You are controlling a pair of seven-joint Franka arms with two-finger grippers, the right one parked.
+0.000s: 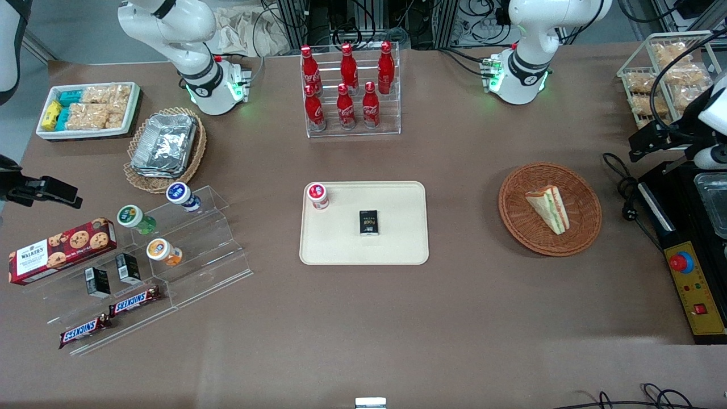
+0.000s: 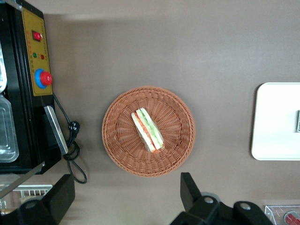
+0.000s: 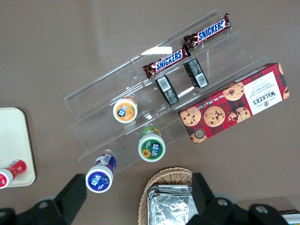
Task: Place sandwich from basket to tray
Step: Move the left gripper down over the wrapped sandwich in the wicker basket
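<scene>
The sandwich (image 1: 548, 208) (image 2: 147, 130), a white-bread wedge with green and orange filling, lies in the round reddish-brown basket (image 1: 511, 211) (image 2: 117, 137). The cream tray (image 1: 400, 241) (image 2: 274, 124) lies flat mid-table, beside the basket toward the parked arm's end. My gripper (image 1: 644, 145) (image 2: 126, 194) hangs high near the working arm's end of the table, off to the side of the basket and apart from it. It is open, with its fingers (image 2: 192, 190) spread wide and nothing between them.
A red-capped small bottle (image 1: 318, 196) and a black box (image 1: 369, 222) lie on the tray. A black-and-yellow control box (image 1: 696, 284) and a coiled cable (image 1: 622, 187) sit beside the basket. A rack of red bottles (image 1: 349, 91) stands farther from the front camera.
</scene>
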